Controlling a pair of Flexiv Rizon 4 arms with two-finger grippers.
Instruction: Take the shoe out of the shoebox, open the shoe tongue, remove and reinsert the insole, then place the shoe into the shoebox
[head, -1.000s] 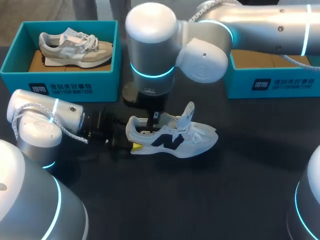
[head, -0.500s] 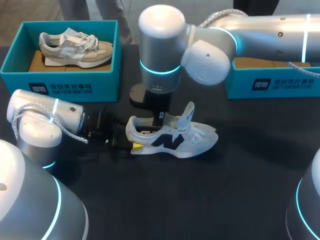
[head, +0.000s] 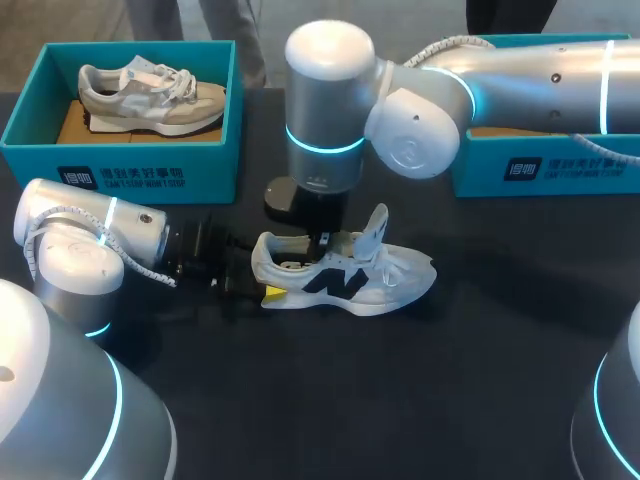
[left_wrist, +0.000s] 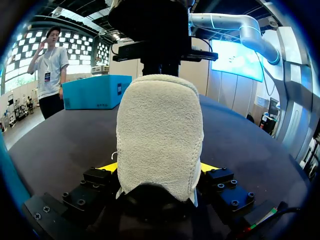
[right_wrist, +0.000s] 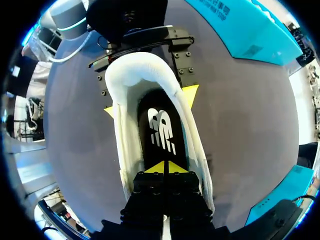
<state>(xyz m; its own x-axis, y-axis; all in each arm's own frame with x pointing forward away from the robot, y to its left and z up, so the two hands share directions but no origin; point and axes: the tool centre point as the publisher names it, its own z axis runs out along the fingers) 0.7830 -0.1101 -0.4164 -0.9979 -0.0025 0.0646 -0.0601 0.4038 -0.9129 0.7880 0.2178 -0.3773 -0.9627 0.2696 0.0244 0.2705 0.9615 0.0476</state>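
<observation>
The head camera is looking down on the tabletop (head: 500, 400) from behind. The left wrist camera is closely facing the heel of the shoe (left_wrist: 160, 135); the right wrist camera is looking straight down into it.

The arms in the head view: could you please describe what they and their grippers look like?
Both the left arm and the right arm are smooth silver-grey cylinders with rounded joints and glowing cyan rings. A white braided cable runs along each. The left gripper and the right gripper have black, bolted bodies and fingers ending in bright yellow tips.
</observation>
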